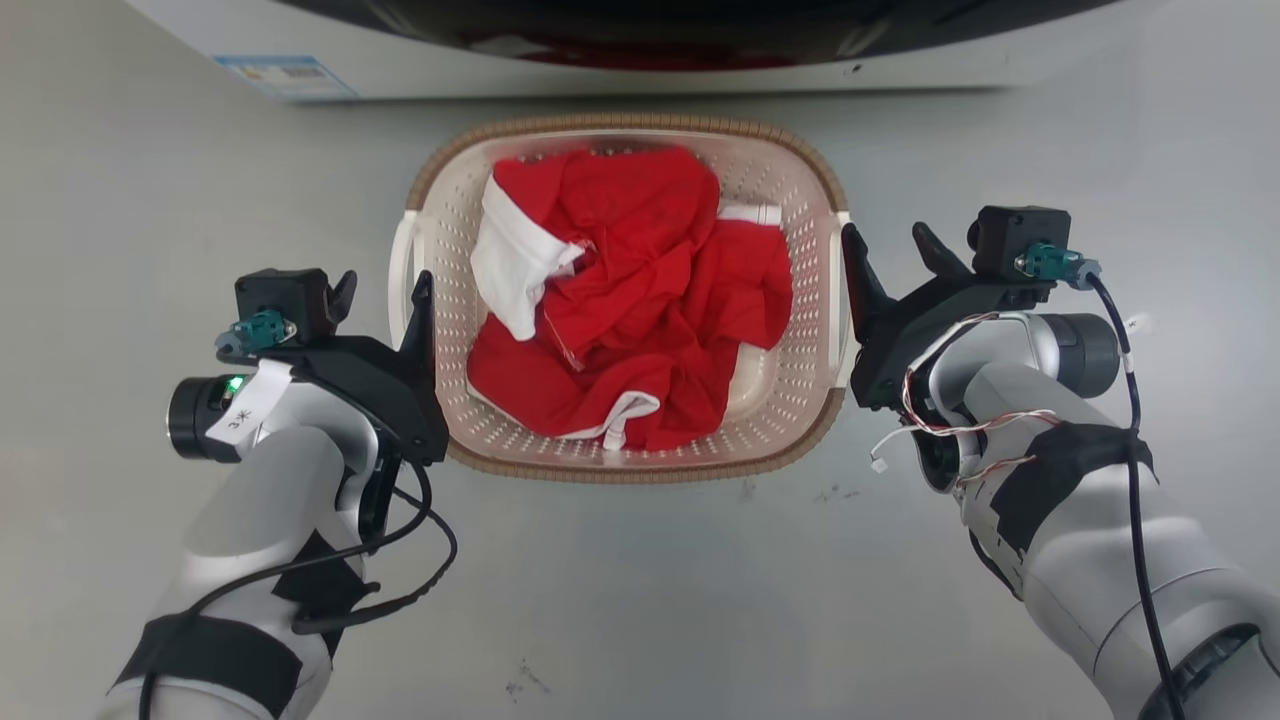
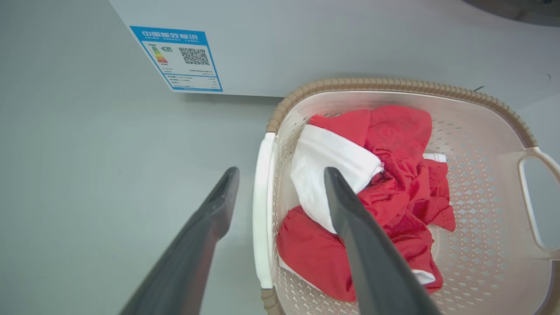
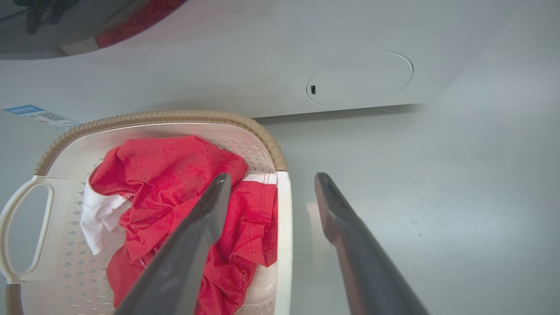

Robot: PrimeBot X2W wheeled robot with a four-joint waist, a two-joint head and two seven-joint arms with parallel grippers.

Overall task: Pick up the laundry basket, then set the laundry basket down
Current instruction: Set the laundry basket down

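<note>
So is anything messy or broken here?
Nothing really. The laundry basket sits level on the floor, unbroken, with the crumpled red and white clothes all inside. The left end effector and right end effector are open, one finger each side of a handle. Only small dark scuffs mark the floor.

Left pincer [image 1: 385, 285] and right pincer [image 1: 885, 235] gape wide.

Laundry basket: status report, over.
Left gripper open, straddling left handle. Right gripper open, straddling right handle. Laundry basket on floor, red-and-white clothes inside. Washing machine close behind.
</note>
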